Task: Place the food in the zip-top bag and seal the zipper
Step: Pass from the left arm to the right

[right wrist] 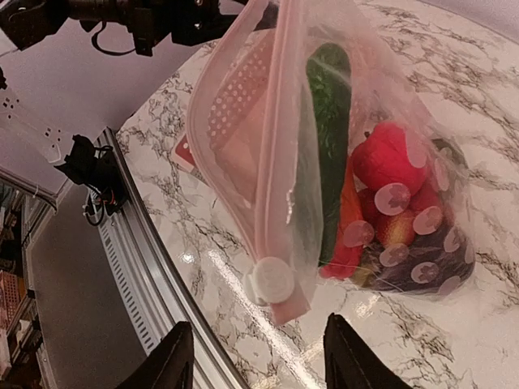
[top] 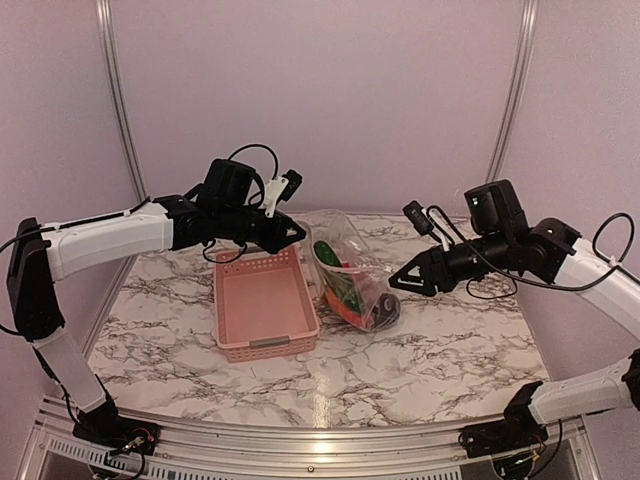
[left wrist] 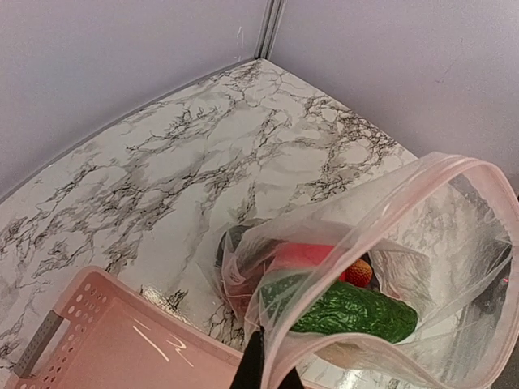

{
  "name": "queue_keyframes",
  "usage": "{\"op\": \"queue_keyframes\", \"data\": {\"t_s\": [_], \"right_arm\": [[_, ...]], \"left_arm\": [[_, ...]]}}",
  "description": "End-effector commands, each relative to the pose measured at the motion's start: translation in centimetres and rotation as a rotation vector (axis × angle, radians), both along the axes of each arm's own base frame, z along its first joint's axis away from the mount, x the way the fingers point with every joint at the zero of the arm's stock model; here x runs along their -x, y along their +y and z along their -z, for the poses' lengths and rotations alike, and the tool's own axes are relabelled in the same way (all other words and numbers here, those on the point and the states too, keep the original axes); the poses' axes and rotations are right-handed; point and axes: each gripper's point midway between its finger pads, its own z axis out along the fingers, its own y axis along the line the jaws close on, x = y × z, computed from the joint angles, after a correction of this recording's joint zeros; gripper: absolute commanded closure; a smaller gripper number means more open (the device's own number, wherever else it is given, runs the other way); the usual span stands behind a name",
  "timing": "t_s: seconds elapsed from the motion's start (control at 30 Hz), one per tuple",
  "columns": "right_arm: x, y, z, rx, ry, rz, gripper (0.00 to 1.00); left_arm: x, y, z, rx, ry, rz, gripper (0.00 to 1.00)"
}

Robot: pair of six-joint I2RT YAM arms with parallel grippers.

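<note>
Now, top view, bag: zip-top bag [top: 348, 272] sits mid-desk [top: 450, 350], just right of the pink basket [top: 265, 305]. Its belly, holding the food [top: 347, 292], rests on the desk, and one mouth corner is lifted.
Top view, axis: long axis runs from the raised far-left mouth down to the near-right belly; the mouth points up and left.
Top view, hands: left hand [top: 298, 233] is pinched narrow on the lifted corner. Right hand [top: 398, 280] is just right of the bag and apart from it.
Left wrist, grip: left hand [left wrist: 255, 361] clamps the rim. The zipper [left wrist: 381, 190] forms a wide loop, so the mouth gapes.
Left wrist, contents: cucumber [left wrist: 349, 312] lies across the bag's width, with a tomato [left wrist: 304, 255] behind it.
Right wrist, hand: right hand [right wrist: 258, 328] stands wide with nothing between the fingers. The bag's lower corner hangs just beyond them.
Right wrist, strip: zipper [right wrist: 280, 162] is seen edge-on, running top to bottom and ending at a round white tab [right wrist: 272, 279]. The cucumber lies parallel to it; the eggplant [right wrist: 405, 271] is lowest.
Step (judged): loading looks done, as no food shows in the basket. Sealing is in hand.
Next (judged): right hand should close on the strip's free end, draw it taut against the left hand, then press along it.
</note>
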Motion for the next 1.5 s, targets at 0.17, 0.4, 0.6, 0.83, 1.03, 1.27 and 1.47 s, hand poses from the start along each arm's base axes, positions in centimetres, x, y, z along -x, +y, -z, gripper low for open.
{"op": "queue_keyframes", "data": {"t_s": [0.17, 0.4, 0.6, 0.83, 1.03, 1.27, 1.47], "right_arm": [[-0.7, 2.5, -0.2, 0.024, -0.173, -0.045, 0.50], [-2.5, 1.6, -0.1, 0.100, -0.248, 0.023, 0.58], [-3.0, 0.5, -0.6, 0.137, -0.300, 0.069, 0.64], [-3.6, 0.9, 0.0, 0.153, -0.305, 0.065, 0.64], [-3.9, 0.8, -0.5, 0.138, -0.349, 0.071, 0.64], [-3.0, 2.3, 0.2, 0.114, -0.325, -0.035, 0.75], [-2.0, 2.3, 1.3, 0.120, -0.290, -0.070, 0.65]], "left_arm": [[-0.3, -0.6, -1.2, 0.081, 0.043, -0.026, 1.00], [-0.4, -0.6, -0.8, 0.063, 0.055, -0.025, 1.00], [-0.5, -0.9, -0.6, 0.056, 0.074, -0.023, 1.00], [-0.6, -0.9, -0.6, 0.052, 0.076, -0.025, 1.00], [-0.6, -0.8, -0.4, 0.045, 0.078, -0.030, 1.00], [-1.2, -0.9, -0.7, 0.050, 0.077, -0.044, 1.00], [-2.0, -0.8, -0.9, 0.077, 0.098, -0.069, 1.00]]}}
